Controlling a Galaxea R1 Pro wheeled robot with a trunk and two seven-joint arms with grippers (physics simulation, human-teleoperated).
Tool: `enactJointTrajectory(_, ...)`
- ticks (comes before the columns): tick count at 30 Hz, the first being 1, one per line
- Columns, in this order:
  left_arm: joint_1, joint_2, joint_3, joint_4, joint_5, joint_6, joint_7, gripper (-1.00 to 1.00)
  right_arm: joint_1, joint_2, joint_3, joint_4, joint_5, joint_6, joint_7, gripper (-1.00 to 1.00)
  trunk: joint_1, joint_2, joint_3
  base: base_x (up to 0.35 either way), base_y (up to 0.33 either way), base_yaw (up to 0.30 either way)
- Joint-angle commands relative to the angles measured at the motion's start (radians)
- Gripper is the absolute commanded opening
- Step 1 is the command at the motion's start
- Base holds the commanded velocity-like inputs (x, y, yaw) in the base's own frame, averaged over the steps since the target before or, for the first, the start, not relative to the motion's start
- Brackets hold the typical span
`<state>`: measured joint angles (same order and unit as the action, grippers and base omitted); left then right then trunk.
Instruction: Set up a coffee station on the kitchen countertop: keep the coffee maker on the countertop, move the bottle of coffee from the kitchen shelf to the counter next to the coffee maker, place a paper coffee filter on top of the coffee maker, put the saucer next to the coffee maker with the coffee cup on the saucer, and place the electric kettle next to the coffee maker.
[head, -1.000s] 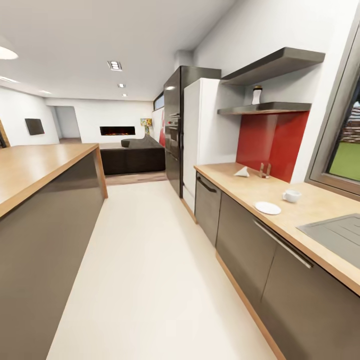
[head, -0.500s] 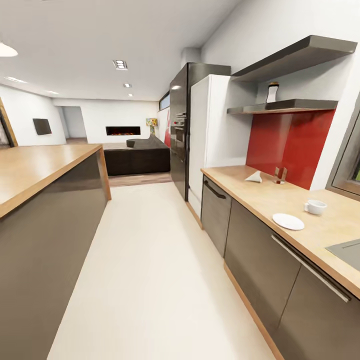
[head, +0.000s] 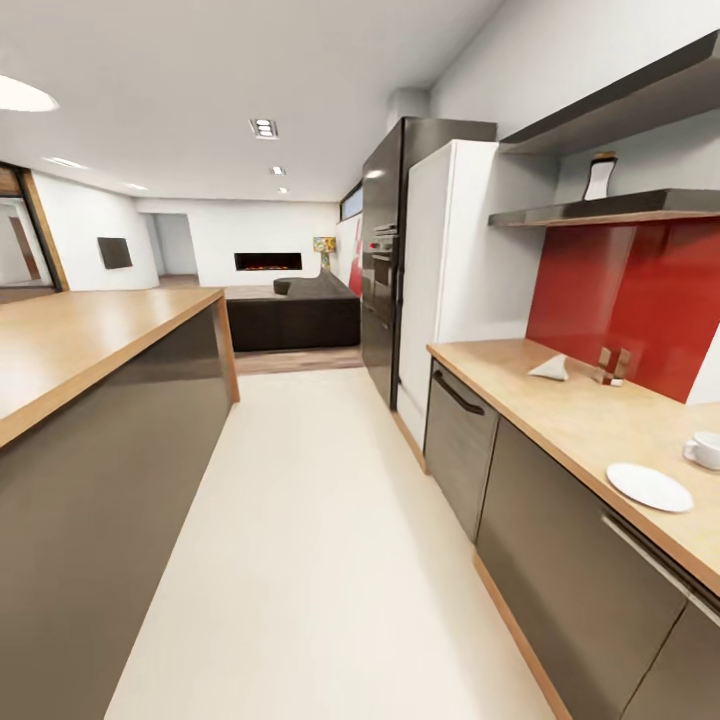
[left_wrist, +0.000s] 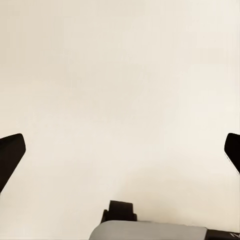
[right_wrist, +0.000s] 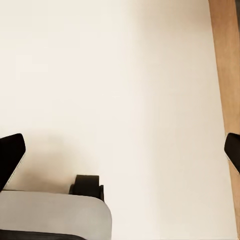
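Observation:
The kitchen countertop (head: 560, 415) runs along the right in the head view. On it lie the white saucer (head: 650, 487), the coffee cup (head: 704, 450) just behind it at the picture's edge, and farther off the paper coffee filter (head: 550, 368). The bottle of coffee (head: 600, 177) stands on the lower wall shelf (head: 610, 208) above a red backsplash. The coffee maker stands by the backsplash, and the electric kettle is out of view. My left gripper (left_wrist: 120, 155) and right gripper (right_wrist: 120, 155) both hang open over pale floor, holding nothing.
A big wooden island (head: 80, 340) with dark sides lines the left. Between it and the dark cabinet fronts (head: 560, 560) runs a pale floor aisle (head: 300, 520). A white fridge (head: 450, 270) and black oven tower (head: 385, 270) end the counter. A small brown coffee maker stands by the backsplash.
The whole head view has shifted: the counter's things slide right and nearer, and the sink and window have left the picture. The things themselves have not moved on the counter.

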<state>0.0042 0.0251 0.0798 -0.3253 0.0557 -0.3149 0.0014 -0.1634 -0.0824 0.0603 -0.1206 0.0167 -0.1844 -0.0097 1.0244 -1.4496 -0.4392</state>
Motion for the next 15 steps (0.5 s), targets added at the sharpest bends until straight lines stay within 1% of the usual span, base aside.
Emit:
enactJointTrajectory(1,0.0,0.0,0.0,-0.001,0.006,-0.001,0.0,1.0,-0.001,0.0,0.006,0.001,0.002,-0.003,-0.001,1.0,0.001,0.0,-0.001,0.327,0.0,0.003)
enactJointTrajectory(15,0.0,0.001,-0.002,-0.001,0.006,-0.001,0.0,1.0,-0.001,0.0,0.006,0.001,0.002,-0.003,-0.001,1.0,0.001,0.0,-0.001,0.328,0.0,0.001)
